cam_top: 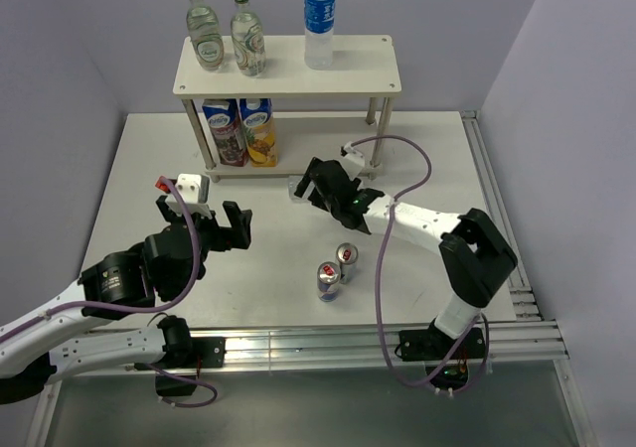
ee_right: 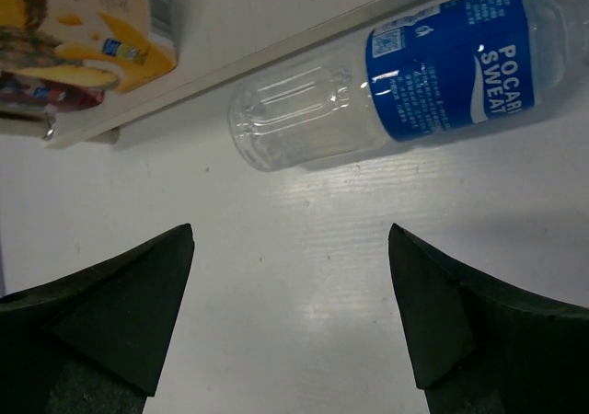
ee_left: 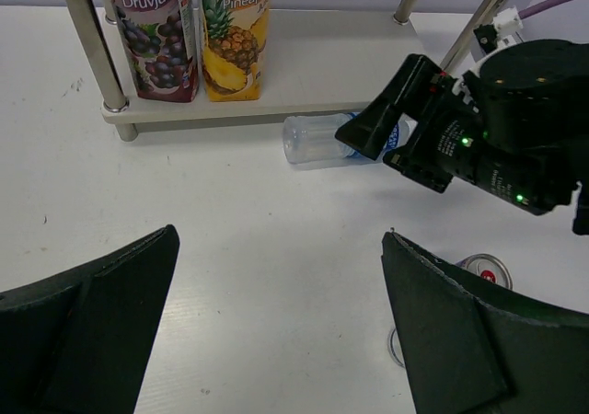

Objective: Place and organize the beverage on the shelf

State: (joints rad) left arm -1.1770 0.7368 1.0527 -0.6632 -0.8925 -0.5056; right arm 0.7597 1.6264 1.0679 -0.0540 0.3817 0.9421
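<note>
1. The shelf (cam_top: 288, 65) stands at 12 o'clock on the table (cam_top: 129, 189), by the back wall.
2. On its top board, two green glass bottles (cam_top: 204, 30) stand at the left end. An upright Pocari Sweat bottle (cam_top: 319, 20) stands right of centre.
3. On the lower board, a Druvjuice carton (ee_left: 152, 37) and a pineapple juice carton (ee_left: 235, 32) stand side by side at the left end.
4. A lying Pocari Sweat bottle (ee_right: 396, 83) rests on its side on the table, just beside the lower board's front edge.
5. The right gripper (ee_right: 290, 276) is spread wide and holds nothing. The lying bottle is at its 12 o'clock, clear of both fingers.
6. The left gripper (ee_left: 281, 276) is also spread wide and empty, at 8 o'clock from the table's centre.
7. Two drink cans (cam_top: 347, 256) stand just beside each other at 5 o'clock from the centre.
</note>
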